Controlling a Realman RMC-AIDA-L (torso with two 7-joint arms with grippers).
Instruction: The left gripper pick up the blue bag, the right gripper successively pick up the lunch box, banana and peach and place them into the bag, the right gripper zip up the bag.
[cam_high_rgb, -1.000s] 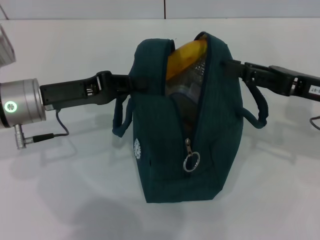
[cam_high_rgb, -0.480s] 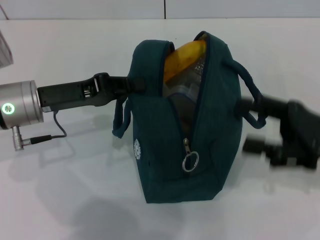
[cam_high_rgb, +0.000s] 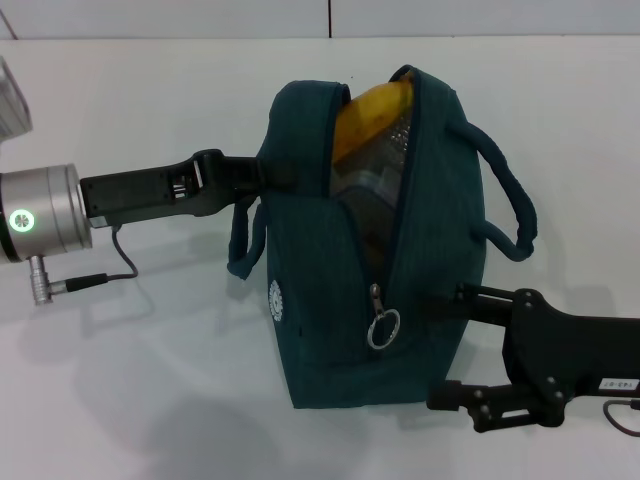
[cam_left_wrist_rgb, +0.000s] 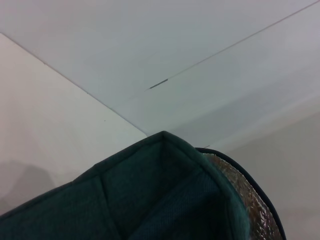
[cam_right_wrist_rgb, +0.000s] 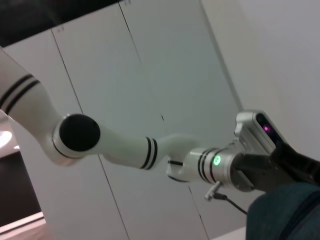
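The blue bag (cam_high_rgb: 330, 300) stands upright on the white table with its zipper open down the front and the zipper pull (cam_high_rgb: 380, 322) hanging low. The banana (cam_high_rgb: 368, 118) sticks out of the top, and the clear lunch box (cam_high_rgb: 382, 160) shows under it. The peach is hidden. My left gripper (cam_high_rgb: 268, 170) is shut on the bag's upper left edge. My right gripper (cam_high_rgb: 440, 350) is open low at the bag's right front, with one finger by the bag's side and the other in the air well above the table. The left wrist view shows the bag's fabric (cam_left_wrist_rgb: 150, 200) and foil lining (cam_left_wrist_rgb: 252, 200).
The bag's right handle (cam_high_rgb: 505, 200) hangs free, and the left handle (cam_high_rgb: 243, 240) droops under my left gripper. A cable (cam_high_rgb: 95, 280) trails from the left wrist. The right wrist view looks across at my left arm (cam_right_wrist_rgb: 125, 147) and a corner of the bag (cam_right_wrist_rgb: 287, 212).
My right gripper left the bag's upper right side and dropped down to its lower right front. The right handle now hangs free. The left gripper and bag stayed put.
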